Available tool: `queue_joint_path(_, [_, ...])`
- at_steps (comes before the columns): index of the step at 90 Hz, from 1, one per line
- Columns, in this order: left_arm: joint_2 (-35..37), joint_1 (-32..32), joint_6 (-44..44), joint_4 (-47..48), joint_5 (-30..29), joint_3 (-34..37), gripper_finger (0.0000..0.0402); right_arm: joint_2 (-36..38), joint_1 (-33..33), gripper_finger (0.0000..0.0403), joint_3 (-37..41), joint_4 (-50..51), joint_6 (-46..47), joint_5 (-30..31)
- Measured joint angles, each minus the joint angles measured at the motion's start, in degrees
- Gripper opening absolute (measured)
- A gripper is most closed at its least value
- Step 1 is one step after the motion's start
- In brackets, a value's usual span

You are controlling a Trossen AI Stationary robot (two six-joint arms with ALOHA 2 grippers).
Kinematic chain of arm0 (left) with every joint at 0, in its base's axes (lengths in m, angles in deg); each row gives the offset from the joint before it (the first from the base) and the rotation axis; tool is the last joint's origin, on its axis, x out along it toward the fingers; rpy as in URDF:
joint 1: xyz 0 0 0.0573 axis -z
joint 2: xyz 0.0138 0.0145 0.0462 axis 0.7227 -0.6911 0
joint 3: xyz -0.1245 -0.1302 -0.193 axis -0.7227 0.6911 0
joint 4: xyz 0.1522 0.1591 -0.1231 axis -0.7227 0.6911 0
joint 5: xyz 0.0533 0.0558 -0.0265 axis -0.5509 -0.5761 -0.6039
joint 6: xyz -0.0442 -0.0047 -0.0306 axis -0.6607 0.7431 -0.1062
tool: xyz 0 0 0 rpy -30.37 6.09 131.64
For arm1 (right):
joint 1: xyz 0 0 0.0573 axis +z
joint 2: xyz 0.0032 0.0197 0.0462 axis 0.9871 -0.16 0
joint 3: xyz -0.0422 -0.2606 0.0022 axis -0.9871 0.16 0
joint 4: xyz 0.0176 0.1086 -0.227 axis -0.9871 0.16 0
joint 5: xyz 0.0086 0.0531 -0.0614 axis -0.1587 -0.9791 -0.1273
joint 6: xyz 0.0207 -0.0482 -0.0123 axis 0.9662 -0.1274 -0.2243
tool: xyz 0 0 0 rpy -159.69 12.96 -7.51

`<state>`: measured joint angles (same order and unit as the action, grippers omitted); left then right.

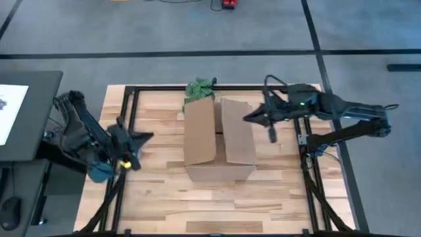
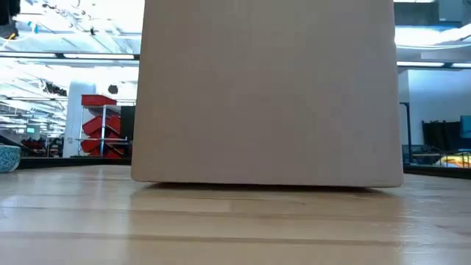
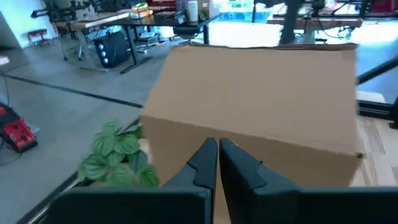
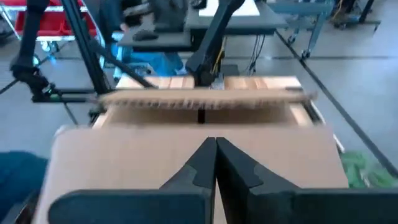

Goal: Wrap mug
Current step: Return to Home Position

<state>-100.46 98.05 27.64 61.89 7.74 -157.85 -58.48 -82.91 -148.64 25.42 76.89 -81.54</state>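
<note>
Cardboard box (image 1: 219, 141) at the middle of the desk (image 1: 158, 197), flaps down, long axis front to back, seam likewise; teal mug in sight, left of the box. Flanking it, left jaws pressed together on nothing, clear of its left wall; right jaws likewise pinched empty, nearer, over its right flap, so only withdrawal left. Beyond, green leaves (image 1: 199, 89) at the box's far end.
</note>
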Motion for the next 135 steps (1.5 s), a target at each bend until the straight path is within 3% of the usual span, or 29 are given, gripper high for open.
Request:
queue_joint_path(18, [6.70,0.00,-9.62,2.63,-0.52,8.45,0.0000,8.99,3.24,0.0000,13.39,-0.46,5.04,0.15])
queue_joint_path(34, [16.39,0.00,-17.90,0.17,-1.42,21.85,0.0000,17.47,3.40,0.0000,28.08,-10.20,9.27,0.19])
queue_joint_path(45, [24.68,0.15,-18.67,-4.49,-1.50,29.14,0.0000,23.10,2.32,0.0000,36.43,-15.68,9.65,-0.66])
queue_joint_path(59, [36.42,1.67,-8.51,-15.64,-1.76,36.71,0.0000,29.80,-0.51,0.0000,44.52,-21.70,12.41,-1.61])
queue_joint_path(81, [50.94,0.82,19.31,-46.70,2.28,49.36,0.0000,35.05,-5.26,0.0000,51.29,-26.98,16.55,-9.13])
queue_joint_path(102, [53.08,-8.93,30.25,-61.79,15.00,57.04,0.0000,35.02,-10.38,0.0000,53.94,-30.59,17.21,-16.33])
queue_joint_path(120, [53.12,-23.92,35.64,-71.72,33.61,60.61,0.0000,35.05,-13.85,0.0000,53.93,-31.13,18.97,-22.63])
queue_joint_path(135, [53.31,-36.65,38.10,-72.87,50.16,61.96,0.0000,35.04,-15.28,0.0000,53.93,-31.11,19.52,-25.68])
